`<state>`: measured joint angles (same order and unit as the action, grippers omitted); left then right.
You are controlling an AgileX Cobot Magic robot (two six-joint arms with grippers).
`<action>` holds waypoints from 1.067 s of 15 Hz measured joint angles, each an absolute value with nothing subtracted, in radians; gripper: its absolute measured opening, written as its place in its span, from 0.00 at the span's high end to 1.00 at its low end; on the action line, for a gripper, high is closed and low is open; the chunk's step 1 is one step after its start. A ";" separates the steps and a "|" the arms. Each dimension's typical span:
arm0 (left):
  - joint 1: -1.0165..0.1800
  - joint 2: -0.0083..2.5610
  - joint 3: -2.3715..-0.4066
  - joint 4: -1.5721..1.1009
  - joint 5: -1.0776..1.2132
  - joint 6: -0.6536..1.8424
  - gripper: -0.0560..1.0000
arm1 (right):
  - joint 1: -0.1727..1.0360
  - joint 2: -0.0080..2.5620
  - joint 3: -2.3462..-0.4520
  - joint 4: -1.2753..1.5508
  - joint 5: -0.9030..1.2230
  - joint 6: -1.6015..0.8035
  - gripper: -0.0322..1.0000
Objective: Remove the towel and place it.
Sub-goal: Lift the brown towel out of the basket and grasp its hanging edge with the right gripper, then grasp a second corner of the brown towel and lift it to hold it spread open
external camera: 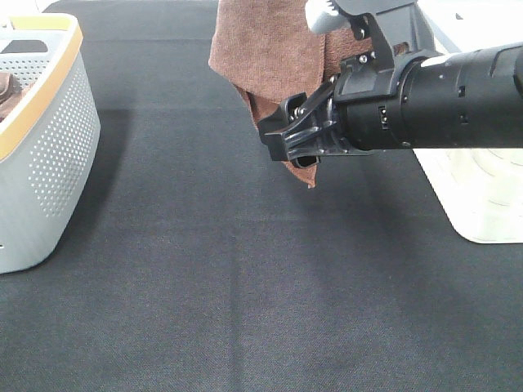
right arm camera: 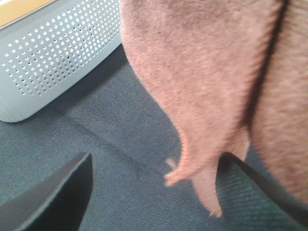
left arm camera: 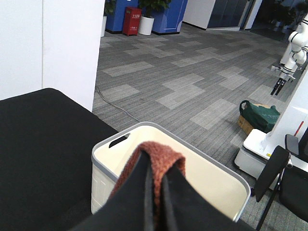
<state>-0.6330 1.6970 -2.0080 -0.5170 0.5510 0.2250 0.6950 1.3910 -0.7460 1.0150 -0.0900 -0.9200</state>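
The reddish-brown towel (external camera: 261,49) hangs in the air over the black table, its lower corner pointing down. In the left wrist view my left gripper (left arm camera: 156,166) is shut on a fold of the towel (left arm camera: 161,151) and holds it up; this gripper is out of the exterior view. My right gripper (external camera: 292,145) reaches in from the right, level with the towel's lower part. In the right wrist view the towel (right arm camera: 202,72) hangs close in front, its tip between the fingers of my right gripper (right arm camera: 159,192), which stand wide apart.
A grey perforated basket with a tan rim (external camera: 49,155) stands at the left edge and holds a darker brown item (external camera: 6,90); it also shows in the right wrist view (right arm camera: 53,57). A white bin (external camera: 482,196) stands at the right, also below the left gripper (left arm camera: 207,183).
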 joint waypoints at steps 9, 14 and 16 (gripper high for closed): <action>-0.633 1.720 -2.008 -0.516 0.548 0.225 0.95 | 0.695 1.339 -0.808 1.013 -0.110 -0.920 0.40; -0.633 1.720 -2.008 -0.518 0.548 0.225 0.95 | 0.695 1.398 -0.816 1.013 -0.108 -0.920 0.40; -0.633 1.720 -2.008 -0.523 0.548 0.225 0.95 | 0.695 1.399 -0.816 1.013 -0.108 -0.920 0.45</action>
<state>-0.6330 1.7200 -2.0080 -0.5230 0.5480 0.2250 0.6950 1.3990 -0.8160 1.0130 -0.1080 -0.9200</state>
